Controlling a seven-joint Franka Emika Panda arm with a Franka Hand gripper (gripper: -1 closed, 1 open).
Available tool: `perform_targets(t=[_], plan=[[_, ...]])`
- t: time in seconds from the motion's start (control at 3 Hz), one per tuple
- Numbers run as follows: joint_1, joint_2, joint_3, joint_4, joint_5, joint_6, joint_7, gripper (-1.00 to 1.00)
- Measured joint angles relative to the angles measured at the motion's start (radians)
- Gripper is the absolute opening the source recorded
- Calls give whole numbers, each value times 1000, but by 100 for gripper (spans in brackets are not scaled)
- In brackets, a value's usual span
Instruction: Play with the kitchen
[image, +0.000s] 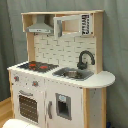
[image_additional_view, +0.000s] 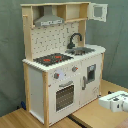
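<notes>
- The gripper (image_additional_view: 116, 103) shows as a white block at the first exterior view's bottom-left edge and low at the second exterior view's right edge; whether its fingers are wide or narrow cannot be told.
- It holds nothing that can be seen and touches nothing.
- The kitchen (image_additional_view: 55, 75) stands apart from the gripper, toward the second exterior view's left and reaching well above it; it stands upright on a wooden tabletop (image_additional_view: 90, 117).
- Nearest the gripper is the kitchen's lower front: the cabinet door (image_additional_view: 90, 75) with a dark panel, then the oven door (image_additional_view: 64, 96) farther off.
- Above the gripper's level lie the stovetop (image_additional_view: 52, 59) with red rings and the sink (image_additional_view: 82, 50) with a black faucet (image_additional_view: 75, 39).
- Two knobs (image_additional_view: 57, 76) sit over the oven door.
- Highest are the grey hood (image_additional_view: 49, 21) and the upper cabinet, its door (image_additional_view: 98, 12) swung open.
- In the first exterior view the kitchen (image: 60, 85) fills the frame, with a grey curtain (image: 10, 35) behind.
</notes>
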Motion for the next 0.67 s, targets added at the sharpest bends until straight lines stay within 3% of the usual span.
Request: perform_targets(t=[0.67], plan=[[-45,-2,-168,39,-110,23,19,100]])
